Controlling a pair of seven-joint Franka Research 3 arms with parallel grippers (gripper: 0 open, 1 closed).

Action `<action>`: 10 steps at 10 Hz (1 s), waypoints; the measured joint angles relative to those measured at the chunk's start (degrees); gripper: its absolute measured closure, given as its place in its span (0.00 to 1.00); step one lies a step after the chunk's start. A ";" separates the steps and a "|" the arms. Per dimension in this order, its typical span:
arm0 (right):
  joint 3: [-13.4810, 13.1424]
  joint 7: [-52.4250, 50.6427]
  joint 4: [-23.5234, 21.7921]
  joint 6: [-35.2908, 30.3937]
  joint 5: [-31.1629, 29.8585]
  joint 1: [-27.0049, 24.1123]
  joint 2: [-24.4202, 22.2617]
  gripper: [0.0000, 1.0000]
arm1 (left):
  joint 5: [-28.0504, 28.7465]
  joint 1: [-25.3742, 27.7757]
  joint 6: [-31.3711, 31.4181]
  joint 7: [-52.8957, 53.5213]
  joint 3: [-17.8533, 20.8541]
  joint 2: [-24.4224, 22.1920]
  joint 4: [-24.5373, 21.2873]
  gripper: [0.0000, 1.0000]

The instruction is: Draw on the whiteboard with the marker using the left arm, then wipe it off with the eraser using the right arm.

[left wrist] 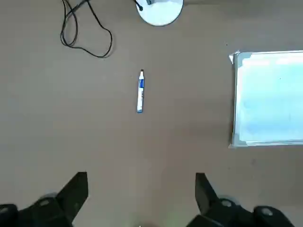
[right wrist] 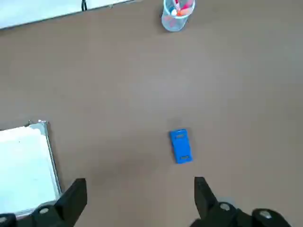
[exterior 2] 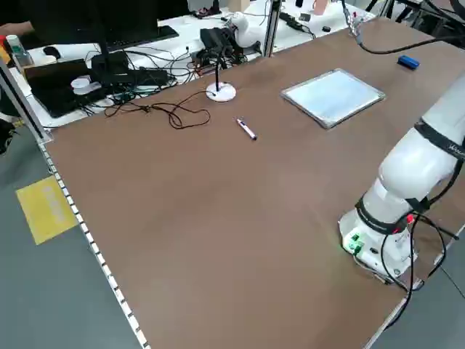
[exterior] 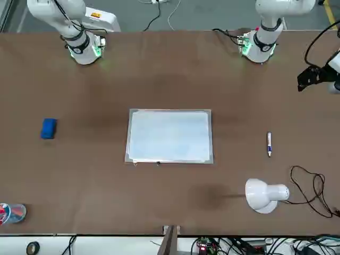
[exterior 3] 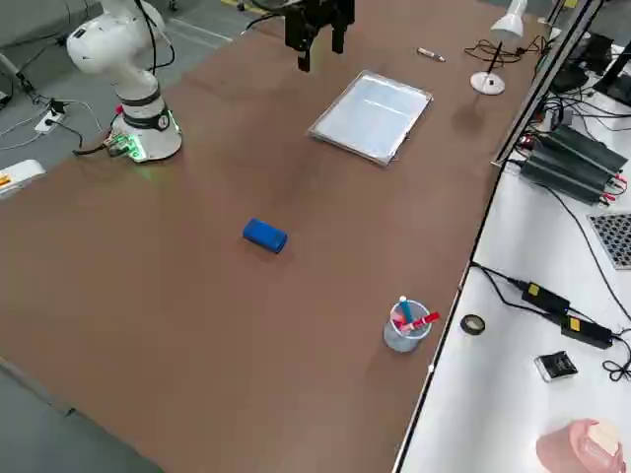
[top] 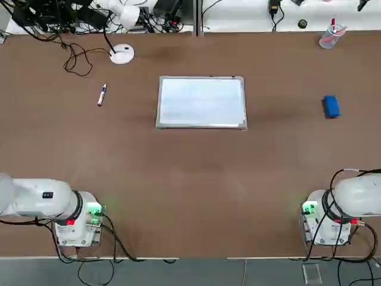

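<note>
The whiteboard [top: 201,102] lies flat in the middle of the brown table, its surface blank. Off to the robot's left of it, the marker [top: 102,95] lies alone; the left wrist view has this marker [left wrist: 140,91] straight ahead of my left gripper [left wrist: 140,182], which hangs high above the table, open and holding nothing. On the robot's right of the board sits the blue eraser [top: 331,106]. My right gripper [right wrist: 139,184] hovers high over the table with the eraser [right wrist: 180,146] ahead of it, fingers open, nothing between them. The left gripper [exterior: 311,79] also shows at the front view's right edge.
A white desk lamp [top: 122,53] and a loose black cable [top: 77,59] sit at the far left of the table. A clear cup [top: 330,37] with red items stands at the far right. Both arm bases [top: 77,220] [top: 324,217] stand at the near edge.
</note>
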 joint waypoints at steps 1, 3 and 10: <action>0.12 0.01 -0.78 0.40 0.00 0.04 0.05 0.00 | 0.00 0.01 0.00 0.00 0.01 0.00 0.00 0.00; 0.16 0.01 -1.51 0.95 0.00 0.04 0.07 0.00 | 0.00 0.12 0.00 0.00 0.10 0.02 0.32 0.00; 0.26 0.01 -1.54 1.05 0.00 0.29 0.06 0.00 | 0.00 0.67 0.15 0.00 0.26 1.55 1.32 0.00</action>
